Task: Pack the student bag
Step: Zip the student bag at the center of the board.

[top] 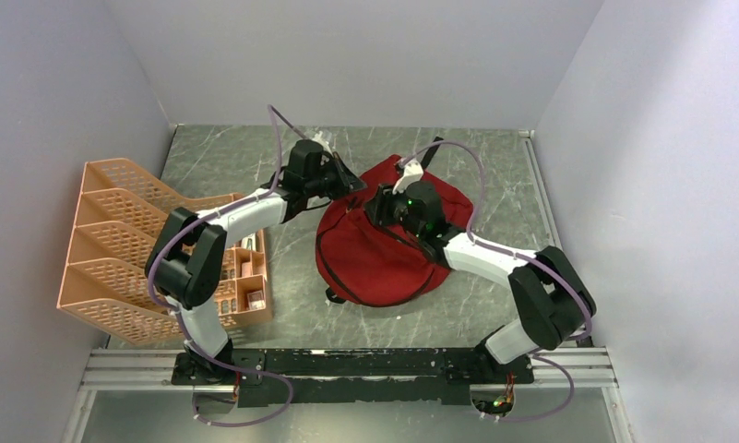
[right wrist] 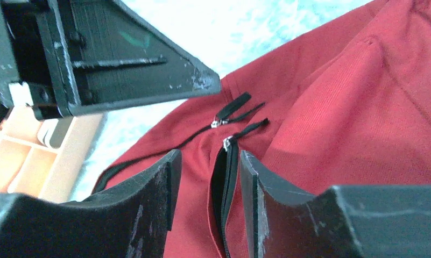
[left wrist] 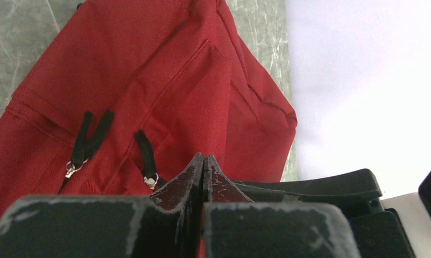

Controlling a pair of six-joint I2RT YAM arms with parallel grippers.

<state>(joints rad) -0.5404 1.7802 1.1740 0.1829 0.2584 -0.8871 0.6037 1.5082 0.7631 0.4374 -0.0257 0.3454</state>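
Top view: right arm (top: 481,258) hides student bag (top: 365,268) middle; organiser (top: 116,231) contents too small to tell; wrist views cut the bag off.

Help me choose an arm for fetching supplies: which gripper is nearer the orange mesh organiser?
Left. The left gripper is at the red backpack's left edge, on the orange mesh organiser's side; the right gripper is over the backpack's middle, farther off.

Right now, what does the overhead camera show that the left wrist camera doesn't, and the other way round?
Only overhead: the orange organiser at the left. Only the left wrist: the left pincer seen close, shut with its tips pressed together, and the black zipper pulls with their silver rings. Both: the red student bag lying on the grey table.
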